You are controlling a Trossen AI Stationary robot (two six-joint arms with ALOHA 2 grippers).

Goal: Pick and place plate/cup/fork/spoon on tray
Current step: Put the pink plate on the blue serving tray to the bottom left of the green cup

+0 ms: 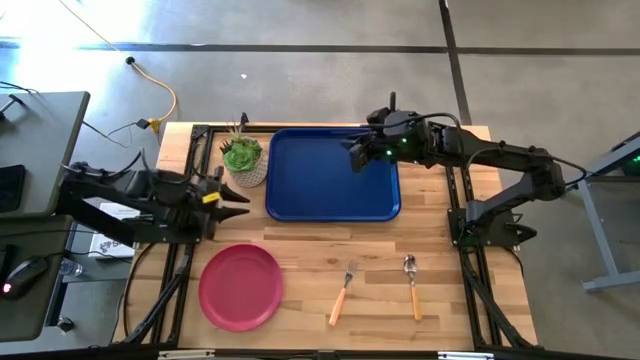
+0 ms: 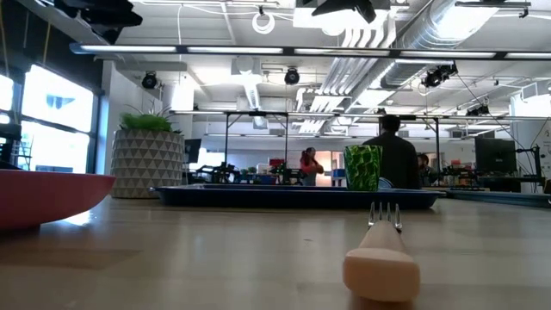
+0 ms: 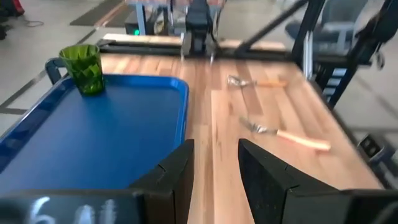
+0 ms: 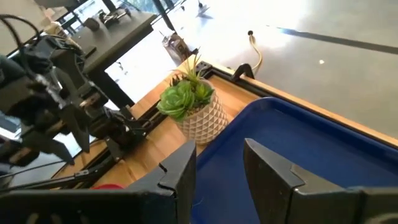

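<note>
While both arms hover with fingers parted, translucent green cup (image 3: 83,67) on glossy blue rectangular tray (image 1: 300,190). Round pink plate (image 1: 240,287), orange-handled fork (image 1: 343,294) and spoon (image 1: 412,287) on pale wood. Left gripper (image 1: 236,205) and right gripper (image 1: 352,153) empty.

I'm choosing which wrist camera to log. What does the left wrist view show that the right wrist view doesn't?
Only the left wrist view shows the cup standing on the tray, plus the fork and spoon lying on the table. Only the right wrist view shows the plant pot beside the tray and the left arm beyond it. Both show the tray and open fingers.
</note>
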